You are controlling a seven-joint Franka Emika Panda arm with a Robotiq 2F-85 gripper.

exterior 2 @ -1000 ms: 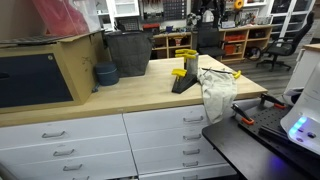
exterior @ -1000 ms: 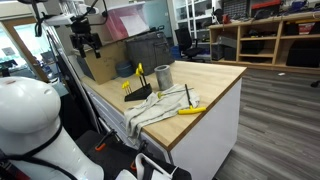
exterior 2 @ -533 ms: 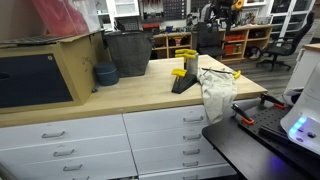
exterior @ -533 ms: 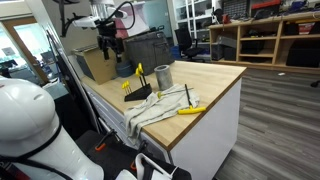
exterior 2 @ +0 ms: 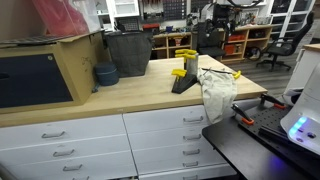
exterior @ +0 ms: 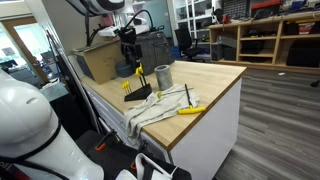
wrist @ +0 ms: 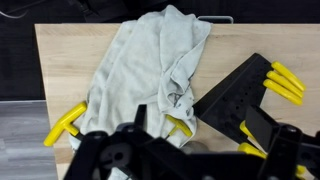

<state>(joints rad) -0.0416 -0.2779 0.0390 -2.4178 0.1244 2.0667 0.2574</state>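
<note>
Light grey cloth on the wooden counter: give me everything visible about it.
The light grey cloth, seemingly soft fabric, lies crumpled on the wooden countertop. In both exterior views one end hangs over the counter edge. A black tool block with yellow handles sits close beside one side; a yellow handle lies at the other. The gripper hangs above, clear of it.

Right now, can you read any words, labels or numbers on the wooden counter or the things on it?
None readable. The brown cardboard box, grey metal cup, black holder with yellow handles and crumpled grey cloth show no lettering; the shelves behind are too small and blurred to read.
</note>
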